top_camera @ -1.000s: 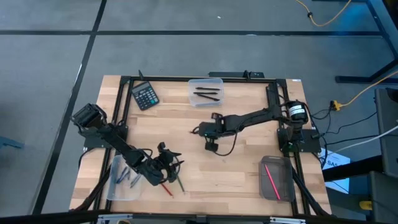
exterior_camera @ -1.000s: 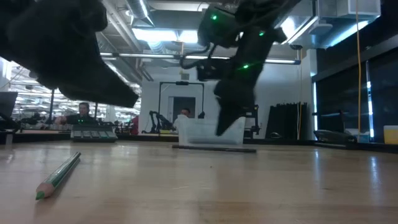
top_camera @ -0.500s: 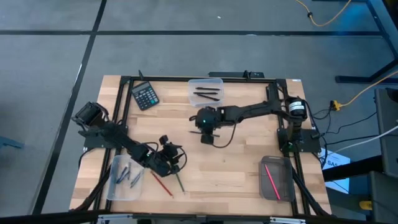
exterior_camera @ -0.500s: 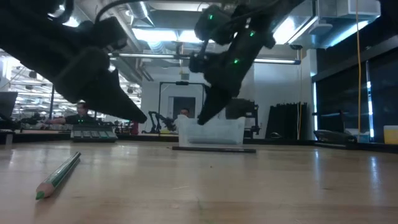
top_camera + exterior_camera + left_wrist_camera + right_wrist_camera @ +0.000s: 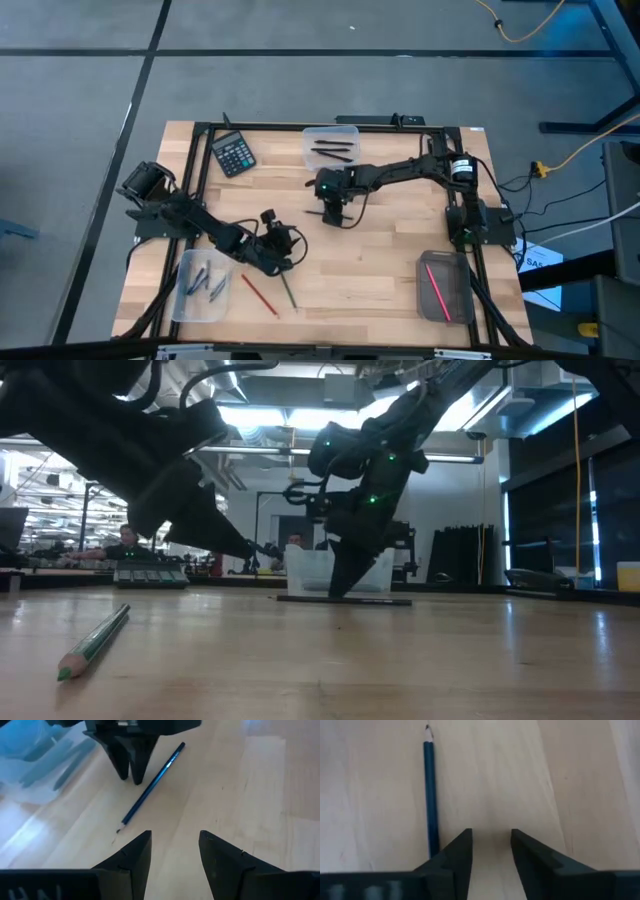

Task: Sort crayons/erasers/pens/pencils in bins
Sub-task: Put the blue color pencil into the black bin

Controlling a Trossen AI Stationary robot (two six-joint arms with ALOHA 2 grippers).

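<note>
Right gripper (image 5: 334,212), fingers parted and empty, hangs beside one blue pencil (image 5: 431,795) mid-table; left gripper (image 5: 283,250) gapes near two loose pencils (image 5: 272,293). Three bins (image 5: 331,146) ring them.

I see the pencil (image 5: 431,790) lying on the table (image 5: 400,260) just beside my right gripper (image 5: 490,851), with the far bin (image 5: 331,147) beyond it.
</note>
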